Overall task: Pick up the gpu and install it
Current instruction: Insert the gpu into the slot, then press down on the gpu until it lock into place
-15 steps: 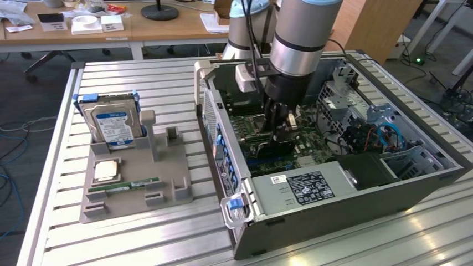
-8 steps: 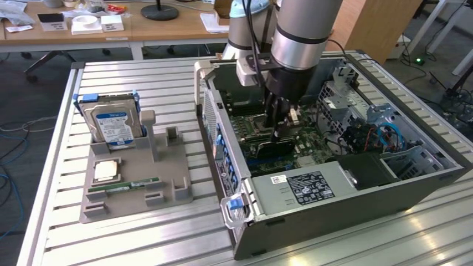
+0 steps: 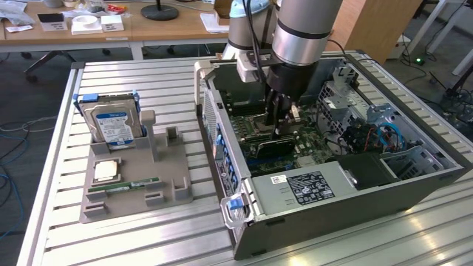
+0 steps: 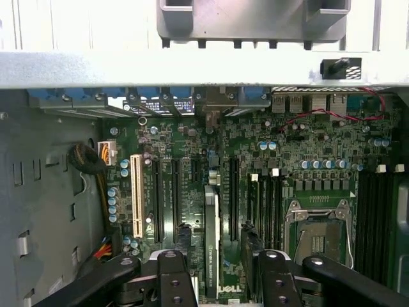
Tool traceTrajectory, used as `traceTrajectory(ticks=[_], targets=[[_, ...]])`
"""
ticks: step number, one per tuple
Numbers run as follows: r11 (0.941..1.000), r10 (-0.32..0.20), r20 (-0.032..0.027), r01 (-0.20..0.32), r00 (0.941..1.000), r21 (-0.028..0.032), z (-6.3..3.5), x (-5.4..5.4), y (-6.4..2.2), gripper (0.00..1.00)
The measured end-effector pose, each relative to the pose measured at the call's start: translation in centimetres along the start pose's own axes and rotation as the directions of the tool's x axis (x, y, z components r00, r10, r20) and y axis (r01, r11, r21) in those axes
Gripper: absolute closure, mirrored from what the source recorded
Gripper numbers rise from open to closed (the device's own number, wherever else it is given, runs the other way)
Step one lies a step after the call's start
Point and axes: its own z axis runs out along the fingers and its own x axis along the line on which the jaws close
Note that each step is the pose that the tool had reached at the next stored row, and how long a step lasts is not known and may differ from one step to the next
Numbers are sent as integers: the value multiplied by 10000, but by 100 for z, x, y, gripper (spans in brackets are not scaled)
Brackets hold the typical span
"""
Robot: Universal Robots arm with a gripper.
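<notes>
Item: gpu [image 4: 211,246], edge-on, standing in a motherboard [image 4: 255,192] expansion slot inside the open computer case [image 3: 355,194].
Gripper [image 4: 214,275]: jaws spread wide either side of the card's top edge; contact cannot be told.
Handling note: seating likely wants straight, even downward pressure, card kept square to the slot.
Arm [image 3: 299,33]: reaching vertically down into the case, wrist directly above the gpu.

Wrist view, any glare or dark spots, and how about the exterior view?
Wrist view: the case's top edge is washed out bright, the motherboard evenly lit. Exterior view: window glare streaks the slatted table; the arm shades the case interior.
</notes>
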Motion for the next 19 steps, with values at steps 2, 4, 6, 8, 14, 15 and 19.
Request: traceTrajectory(ticks=[2,4,6,8,14,15,19], targets=[[10000,-1,-2,1,10000,-1,-1,0,0,56],[10000,-1,-2,1,10000,-1,-1,0,0,56],[10000,0,-2,0,10000,-1,-1,0,0,56],[10000,0,-2,0,10000,-1,-1,0,0,56],[10000,0,-2,0,10000,-1,-1,0,0,56],[10000,0,-2,0,10000,-1,-1,0,0,63],[10000,0,-2,0,10000,-1,-1,0,0,81]])
